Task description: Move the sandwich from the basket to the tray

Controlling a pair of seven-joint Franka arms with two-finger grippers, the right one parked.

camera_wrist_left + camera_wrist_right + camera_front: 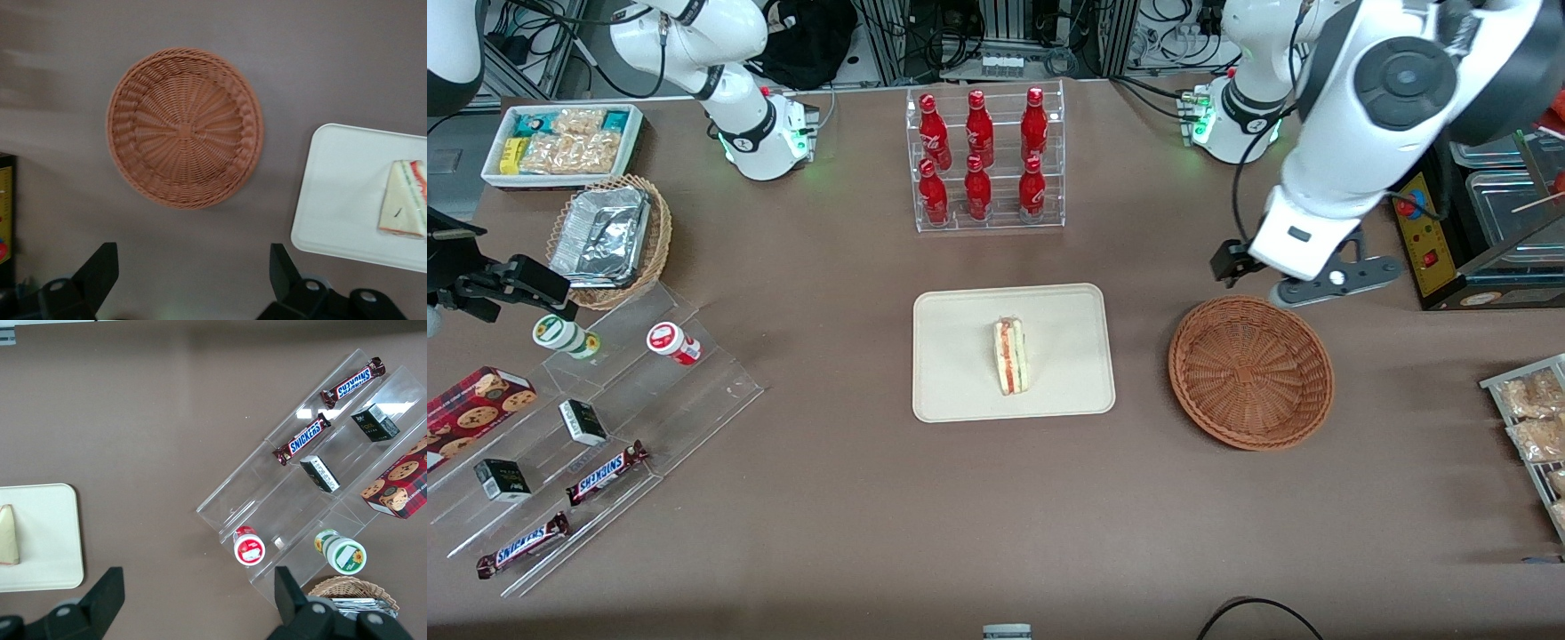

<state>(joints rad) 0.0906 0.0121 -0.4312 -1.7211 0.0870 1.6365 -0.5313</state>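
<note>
From my station I see the sandwich [1010,356] lying on the tray [960,391], at about the tray's middle, its red-orange and green filling edge facing up at the front camera. The tray sits mid-table, nearer the front camera than the bottle rack [989,160] with its six red bottles. The basket [1251,372] rests on the table beside the tray, toward the working arm's end, apart from it and with nothing in it; in the left wrist view its woven bottom [185,127] is bare. My gripper [193,277] hangs in the air above the table just past the basket's rim, farther from the front camera than the basket, and its fingers [99,270] are spread wide with nothing between them. In the front view the gripper [1303,284] is mostly hidden under the arm's wrist. The left wrist view also catches the tray's corner [333,200] with the sandwich [404,208] on it. Toward the parked arm's end I see a clear stepped stand [605,444] with Snickers bars [607,471], a foil container [600,236] in a tan wicker basket, and a white bin [560,142] of snack packets.
</note>
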